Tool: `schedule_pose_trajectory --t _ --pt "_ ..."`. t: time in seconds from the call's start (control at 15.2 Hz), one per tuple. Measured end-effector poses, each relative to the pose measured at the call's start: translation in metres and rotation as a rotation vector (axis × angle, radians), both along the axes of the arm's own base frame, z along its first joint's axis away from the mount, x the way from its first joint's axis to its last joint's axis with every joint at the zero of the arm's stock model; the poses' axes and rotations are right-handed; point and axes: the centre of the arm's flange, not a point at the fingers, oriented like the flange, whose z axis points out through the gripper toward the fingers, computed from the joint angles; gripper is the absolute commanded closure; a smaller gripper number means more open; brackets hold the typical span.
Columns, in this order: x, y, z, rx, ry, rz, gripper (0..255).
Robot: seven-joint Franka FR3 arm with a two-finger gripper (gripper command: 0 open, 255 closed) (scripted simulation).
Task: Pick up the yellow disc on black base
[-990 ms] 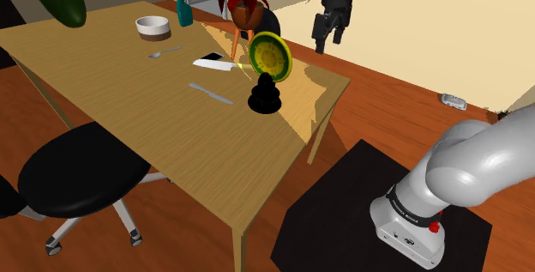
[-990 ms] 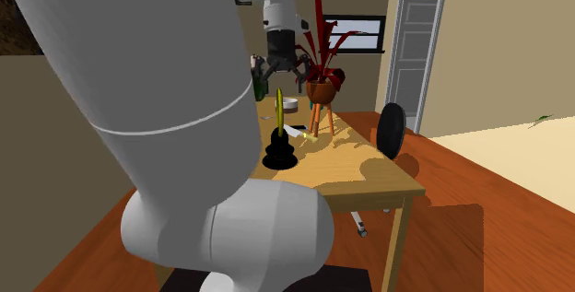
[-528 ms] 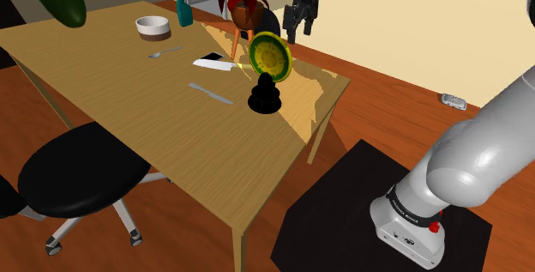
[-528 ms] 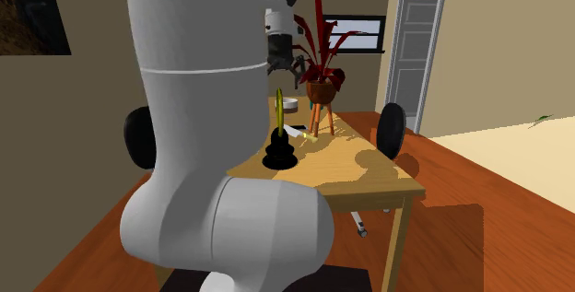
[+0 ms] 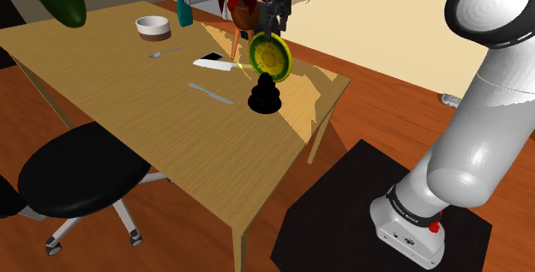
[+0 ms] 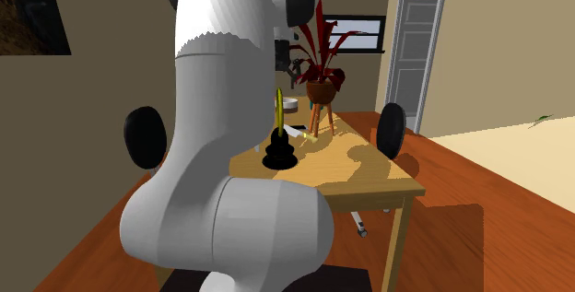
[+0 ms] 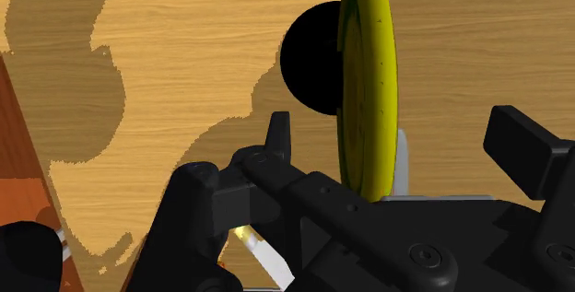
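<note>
Disc (image 5: 271, 56), yellow, upright on black base (image 5: 264, 96). It stands on the table (image 5: 129, 99) toward the corner at the shoulder view's right, just in front of a potted plant (image 5: 244, 0). Seen edge-on in the second exterior view.

Jaws spread, hanging right over the disc's top rim. In the wrist view the rim sits between the two fingers (image 7: 279, 135), nearer one, no contact visible with either.

Knife (image 5: 211, 93) lies near the base, on the shoulder view's left. Farther off on the table: spoon (image 5: 165, 52), bowl (image 5: 153, 27), teal bottle (image 5: 184, 9). Black chair (image 5: 81, 172) at the near side.
</note>
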Motion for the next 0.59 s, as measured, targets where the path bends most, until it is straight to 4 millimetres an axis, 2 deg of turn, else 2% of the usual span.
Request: schedule_pose_trajectory --t 0.4,0.46,0.59 --pt "0.001 0.0 -0.029 0.001 0.0 0.003 0" --pt "0.001 0.0 -0.032 0.001 0.0 0.003 255" --pt "0.001 -0.001 -0.034 0.001 0.0 0.003 255"
